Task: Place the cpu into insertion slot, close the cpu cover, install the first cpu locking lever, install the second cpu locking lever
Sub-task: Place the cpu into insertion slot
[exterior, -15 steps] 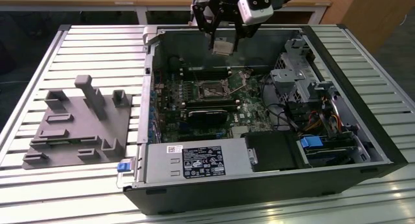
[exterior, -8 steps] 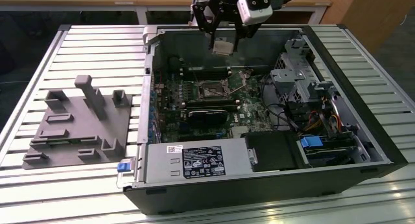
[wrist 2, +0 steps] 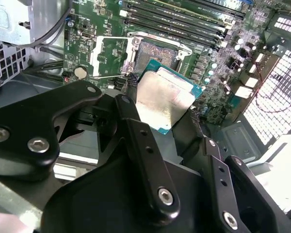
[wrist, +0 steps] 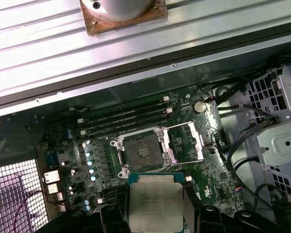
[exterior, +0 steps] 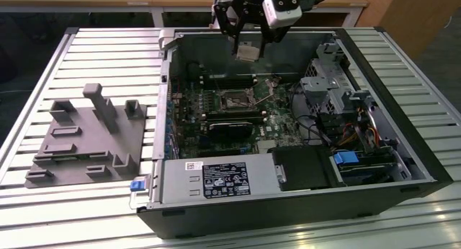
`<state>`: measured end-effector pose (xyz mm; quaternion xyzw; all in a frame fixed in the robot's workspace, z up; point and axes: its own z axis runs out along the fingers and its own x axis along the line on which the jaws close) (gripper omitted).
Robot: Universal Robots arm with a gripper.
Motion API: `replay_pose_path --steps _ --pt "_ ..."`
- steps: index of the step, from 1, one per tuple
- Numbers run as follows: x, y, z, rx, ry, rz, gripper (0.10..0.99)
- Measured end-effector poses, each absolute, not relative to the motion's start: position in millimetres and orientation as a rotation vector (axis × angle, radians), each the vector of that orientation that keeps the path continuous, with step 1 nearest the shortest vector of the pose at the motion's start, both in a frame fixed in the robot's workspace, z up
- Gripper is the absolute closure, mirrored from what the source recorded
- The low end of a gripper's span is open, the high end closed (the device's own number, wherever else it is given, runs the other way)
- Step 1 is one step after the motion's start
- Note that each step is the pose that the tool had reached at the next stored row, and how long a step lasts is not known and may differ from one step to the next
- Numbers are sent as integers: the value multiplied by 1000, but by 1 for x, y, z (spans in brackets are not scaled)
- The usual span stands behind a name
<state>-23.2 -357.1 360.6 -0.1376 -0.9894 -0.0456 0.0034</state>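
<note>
Where the gripper (exterior: pixel 249 50) ends in two black, bolted metal fingers (wrist 2: pixel 136 126), we see them clamped on opposite edges of the cpu (wrist 2: pixel 165 99), a flat square chip with a dull, smeared silvery lid set on a blue-green rim. We find the chip held in the air above the open computer case (exterior: pixel 425 152), clear of the board.

Below it lies the insertion slot (wrist: pixel 143 151), a dark square recess with a fine grainy floor and nothing seated in it. The cpu cover (wrist: pixel 186 141), a thin shiny metal frame with a large window, is swung off to one side of the slot and lies open.

Around these we make out the green motherboard (wrist: pixel 206 167), dotted with small round capacitors, and long black memory slots (wrist: pixel 126 119) running parallel just beside the slot.

In the exterior view a grey labelled power supply box (exterior: pixel 216 181) sits at the case's near edge, and a matt grey fixture plate (exterior: pixel 86 135) with upright blocks rests on the ribbed aluminium table (exterior: pixel 43 60) at that view's left.
</note>
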Motion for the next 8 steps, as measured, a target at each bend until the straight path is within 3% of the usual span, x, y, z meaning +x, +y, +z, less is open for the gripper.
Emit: replay_pose_path --steps 8 --pt "-23 -357 361 -465 -3098 -143 549"
